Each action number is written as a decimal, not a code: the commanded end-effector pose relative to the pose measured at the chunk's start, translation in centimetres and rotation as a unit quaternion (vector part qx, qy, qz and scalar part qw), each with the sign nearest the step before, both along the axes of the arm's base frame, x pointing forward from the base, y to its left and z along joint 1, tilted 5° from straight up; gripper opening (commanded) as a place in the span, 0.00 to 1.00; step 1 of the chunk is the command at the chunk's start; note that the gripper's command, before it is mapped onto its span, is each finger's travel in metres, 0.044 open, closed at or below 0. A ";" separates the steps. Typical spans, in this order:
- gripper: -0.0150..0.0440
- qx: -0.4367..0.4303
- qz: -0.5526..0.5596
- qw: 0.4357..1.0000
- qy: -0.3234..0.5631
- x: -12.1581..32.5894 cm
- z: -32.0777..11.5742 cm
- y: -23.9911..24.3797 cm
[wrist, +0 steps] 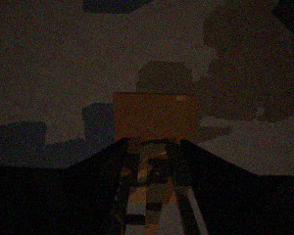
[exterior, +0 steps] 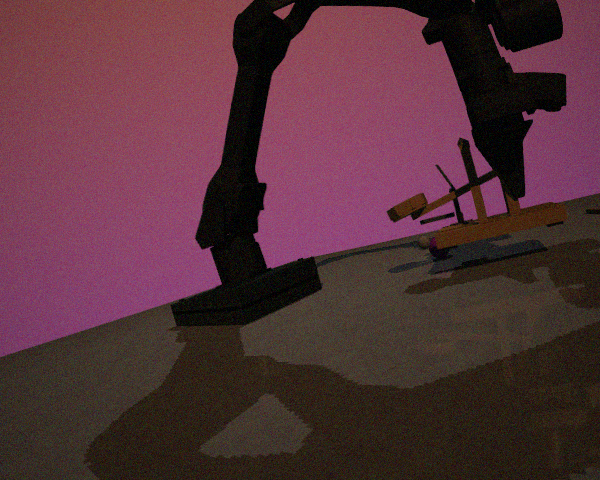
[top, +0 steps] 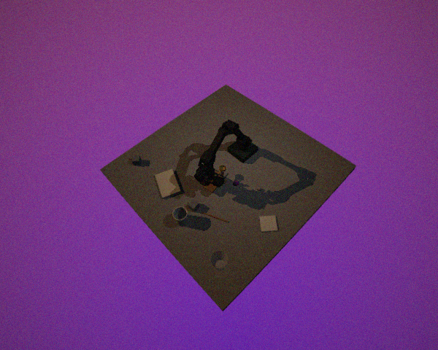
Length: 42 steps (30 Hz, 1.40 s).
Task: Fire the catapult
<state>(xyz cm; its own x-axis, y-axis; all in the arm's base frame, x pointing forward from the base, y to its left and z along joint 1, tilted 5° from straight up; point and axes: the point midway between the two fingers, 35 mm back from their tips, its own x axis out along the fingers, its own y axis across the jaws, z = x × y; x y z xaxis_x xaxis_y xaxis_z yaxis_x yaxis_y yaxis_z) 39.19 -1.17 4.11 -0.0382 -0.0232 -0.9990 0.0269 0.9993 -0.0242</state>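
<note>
"Where is your pincer (top: 213, 182) (exterior: 516, 195) (wrist: 154, 143) now?"

"Right over the wooden catapult (top: 212, 187) (exterior: 502, 227) (wrist: 154, 115), pointing down, and clamped on it. My fingers have it between them at its frame (I cannot tell exactly which piece; it is dark down there). Its base hangs above its shadow, off the surface (top: 226, 99) (exterior: 352, 330) (wrist: 39, 49)."

"And its throwing arm (exterior: 437, 202)?"

"It slopes down and away from my fingers, towards the side where my own foot (top: 244, 160) (exterior: 308, 279) stands. The wooden cup (top: 222, 168) (exterior: 407, 207) is at the low end, well out from my grip."

"Then where is the ball?"

"The purple ball (top: 236, 183) (exterior: 438, 249) is outside my fingers and outside that cup. From the side view it shows low down, by the end of the catapult's base nearer my foot (a pale round thing (exterior: 423, 241) shows just beside it)."

"What about the mug?"

"From above, I take the pale-rimmed one for the mug (top: 179, 213). It stands upright, well apart from my pincer, with a thin stick (top: 219, 218) lying near it. A large pale block (top: 167, 182) lies to one side of the catapult, and a smaller pale block (top: 268, 223) lies farther off on the other (a see-through round thing (top: 218, 259) sits nearer the surface's edge)."
</note>
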 end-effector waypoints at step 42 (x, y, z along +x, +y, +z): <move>1.00 0.000 -0.001 1.000 0.000 0.5 2.0 0.1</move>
<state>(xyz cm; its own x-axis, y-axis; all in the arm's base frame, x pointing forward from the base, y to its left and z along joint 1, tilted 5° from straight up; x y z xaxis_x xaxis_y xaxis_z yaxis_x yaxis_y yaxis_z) 38.96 -1.18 2.71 -0.0669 -0.0227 -0.9975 0.0273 0.9993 -0.0245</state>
